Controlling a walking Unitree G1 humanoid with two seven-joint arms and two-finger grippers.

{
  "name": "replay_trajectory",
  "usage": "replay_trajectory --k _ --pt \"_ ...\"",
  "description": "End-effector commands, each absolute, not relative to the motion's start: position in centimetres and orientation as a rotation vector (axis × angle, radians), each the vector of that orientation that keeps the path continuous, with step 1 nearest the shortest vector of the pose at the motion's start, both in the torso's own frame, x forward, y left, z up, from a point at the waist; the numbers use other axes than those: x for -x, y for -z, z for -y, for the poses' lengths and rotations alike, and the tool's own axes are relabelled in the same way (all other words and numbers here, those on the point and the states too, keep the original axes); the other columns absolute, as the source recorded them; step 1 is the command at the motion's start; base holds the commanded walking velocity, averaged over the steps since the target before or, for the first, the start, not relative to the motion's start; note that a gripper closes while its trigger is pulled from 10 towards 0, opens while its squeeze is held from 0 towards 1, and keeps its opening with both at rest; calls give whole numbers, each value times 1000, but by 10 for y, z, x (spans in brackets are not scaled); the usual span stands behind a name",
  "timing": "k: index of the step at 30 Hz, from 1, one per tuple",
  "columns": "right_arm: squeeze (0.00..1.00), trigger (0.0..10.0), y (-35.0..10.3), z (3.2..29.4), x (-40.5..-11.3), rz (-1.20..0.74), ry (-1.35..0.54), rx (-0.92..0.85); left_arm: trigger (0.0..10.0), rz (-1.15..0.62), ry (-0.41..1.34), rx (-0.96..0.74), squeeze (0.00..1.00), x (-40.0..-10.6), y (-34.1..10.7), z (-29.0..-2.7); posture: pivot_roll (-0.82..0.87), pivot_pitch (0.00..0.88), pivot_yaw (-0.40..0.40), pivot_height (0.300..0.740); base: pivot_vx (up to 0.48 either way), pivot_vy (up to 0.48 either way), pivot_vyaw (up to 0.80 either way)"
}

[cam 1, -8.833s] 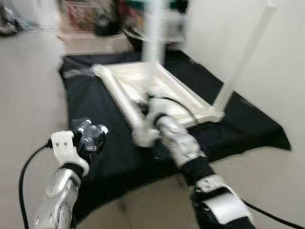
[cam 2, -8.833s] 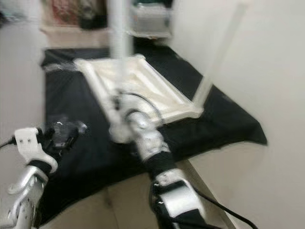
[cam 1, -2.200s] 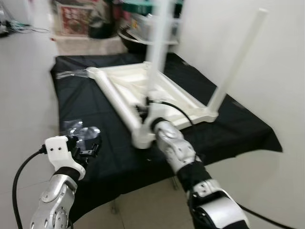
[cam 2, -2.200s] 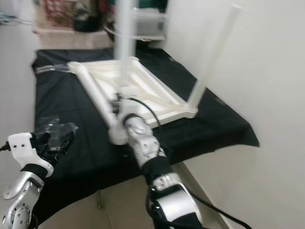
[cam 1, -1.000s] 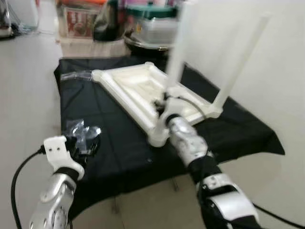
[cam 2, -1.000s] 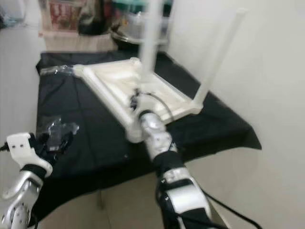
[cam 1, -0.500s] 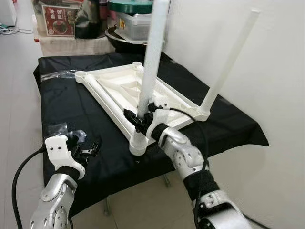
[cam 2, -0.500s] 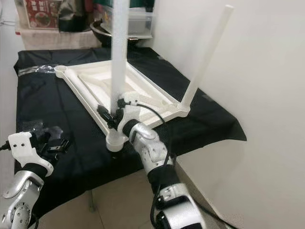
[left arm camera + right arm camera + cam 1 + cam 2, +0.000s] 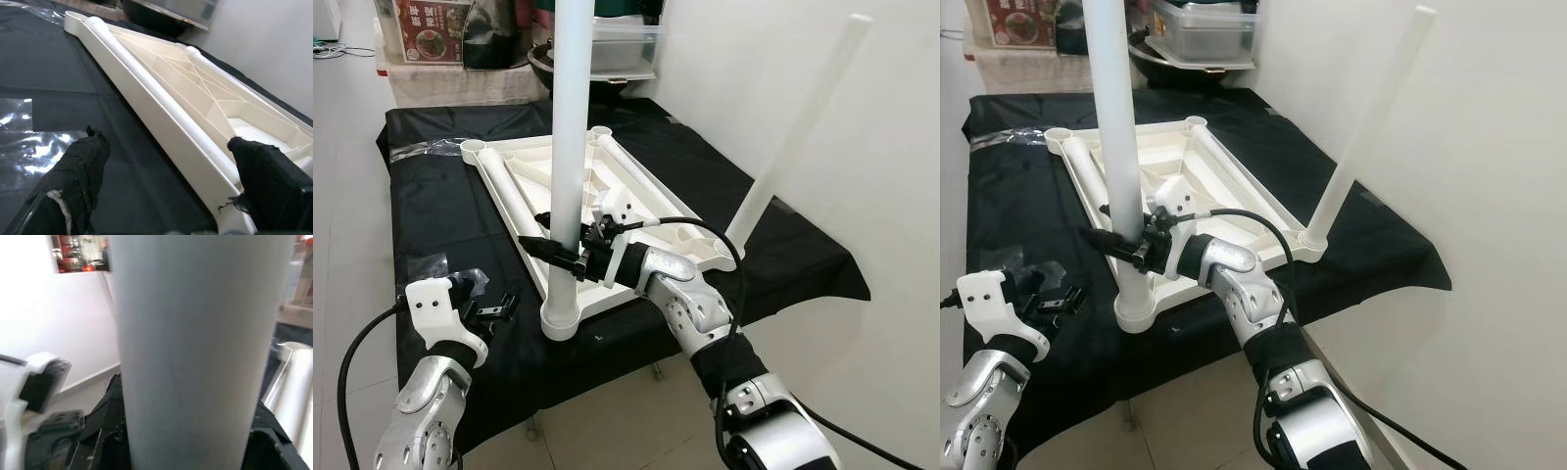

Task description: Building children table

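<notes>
Two smooth white plastic tube legs stand upright from the ribbed, upturned tabletop [image 9: 607,191] on the black cloth [image 9: 440,215]: the right gripper [image 9: 570,257] clamps the near leg [image 9: 570,147] at the table's front edge, the far leg [image 9: 793,137] nears the wall, while the left gripper [image 9: 489,309] hovers spread above crinkled plastic wrap [image 9: 29,142].

Black cloth [image 9: 773,264], storage bin [image 9: 1203,34]
</notes>
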State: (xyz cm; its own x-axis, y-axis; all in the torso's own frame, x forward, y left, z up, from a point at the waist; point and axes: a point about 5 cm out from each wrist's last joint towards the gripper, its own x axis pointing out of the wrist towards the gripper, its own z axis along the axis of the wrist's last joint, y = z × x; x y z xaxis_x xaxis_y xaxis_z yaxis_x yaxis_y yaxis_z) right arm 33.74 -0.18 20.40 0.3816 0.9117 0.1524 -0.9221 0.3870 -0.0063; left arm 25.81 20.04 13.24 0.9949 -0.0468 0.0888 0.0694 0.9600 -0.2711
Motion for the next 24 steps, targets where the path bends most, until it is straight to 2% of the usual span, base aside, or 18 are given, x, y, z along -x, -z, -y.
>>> replay_trajectory --k 1,3,4,5,6,7,9,10,13,14,15,18,19,20,22,23,24 --pt "0 0 -190 1 -343 57 -1074 -50 10000 79 70 291 0 -258 -131 -198 177 0 -162 740 0 0 0" --pt "0 0 -173 29 -373 -110 -545 -42 10000 78 75 292 0 -258 -131 -199 173 0 -161 740 0 0 0" --pt "0 0 -173 29 -373 -110 -545 -42 10000 78 75 292 0 -258 -131 -199 173 0 -161 740 0 0 0" --pt "0 0 -160 53 -380 -197 -258 -48 10000 78 77 293 0 -257 -131 -199 171 0 -162 740 0 0 0" --pt "0 0 -160 53 -380 -197 -258 -48 10000 78 77 293 0 -257 -131 -199 171 0 -162 740 0 0 0" --pt "0 0 -151 69 -380 -240 -101 -47 10000 78 77 294 0 -257 -130 -199 173 0 -164 740 0 0 0" --pt "0 235 -145 71 -374 -255 -69 -63 10000 78 76 294 0 -257 -130 -199 171 0 -156 740 0 0 0" --pt "0 10000 -142 63 -367 -264 -120 -86 10000 77 76 293 0 -257 -130 -198 165 0 -150 740 0 0 0" --pt "0 10000 -147 47 -359 -220 -262 -137 10000 75 77 292 0 -257 -129 -198 167 0 -151 740 0 0 0" --pt "325 10000 -155 42 -358 -161 -316 -147 10000 74 79 292 0 -257 -129 -198 165 0 -149 740 0 0 0" --pt "1000 10000 -166 35 -357 -103 -402 -176 10000 73 82 291 0 -258 -129 -198 162 0 -147 740 0 0 0" --pt "1000 10000 -181 23 -356 -46 -531 -214 10000 73 85 290 0 -259 -129 -198 163 0 -150 740 0 0 0" --pt "0 10000 -193 14 -352 -3 -709 -233 10000 75 85 291 0 -259 -130 -198 165 0 -153 740 0 0 0" --pt "0 10000 -193 14 -352 -3 -709 -233 10000 75 85 291 0 -259 -130 -198 165 0 -153 740 0 0 0" --pt "0 10000 -210 4 -340 60 -973 -242 10000 79 82 294 0 -259 -130 -198 167 0 -160 740 0 0 0" --pt "0 10000 -216 3 -333 80 -1058 -241 10000 80 81 295 0 -259 -130 -198 167 0 -160 740 0 0 0" --pt "0 10000 -216 3 -333 80 -1058 -241 10000 80 81 295 0 -259 -130 -198 167 0 -160 740 0 0 0"
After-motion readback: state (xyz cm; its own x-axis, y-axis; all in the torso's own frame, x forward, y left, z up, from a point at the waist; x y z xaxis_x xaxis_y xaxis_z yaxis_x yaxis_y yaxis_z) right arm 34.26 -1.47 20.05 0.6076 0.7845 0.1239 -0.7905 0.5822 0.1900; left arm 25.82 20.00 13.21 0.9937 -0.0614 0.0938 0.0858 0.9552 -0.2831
